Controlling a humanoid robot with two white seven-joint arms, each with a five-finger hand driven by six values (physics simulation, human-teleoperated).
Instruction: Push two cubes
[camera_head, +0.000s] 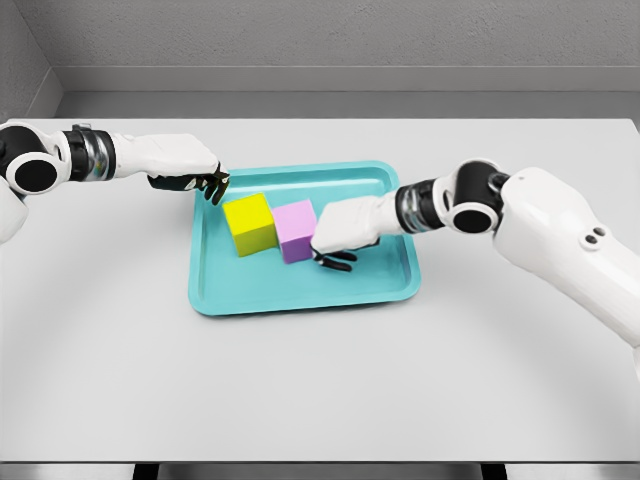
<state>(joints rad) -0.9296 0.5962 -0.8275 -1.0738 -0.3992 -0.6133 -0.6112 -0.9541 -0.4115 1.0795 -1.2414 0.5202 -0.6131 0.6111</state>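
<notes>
A yellow cube (250, 223) and a pink cube (295, 229) sit side by side, touching, on a teal tray (300, 290). My right hand (338, 250) is inside the tray, its white back pressed against the pink cube's right face, dark fingers curled under and holding nothing. My left hand (205, 183) hovers at the tray's upper left corner, just up and left of the yellow cube, apart from it. Its fingers are bent downward and hold nothing.
The tray lies in the middle of a white table (320, 390). A grey wall runs behind the table's far edge. Both forearms reach in from the sides above the tabletop.
</notes>
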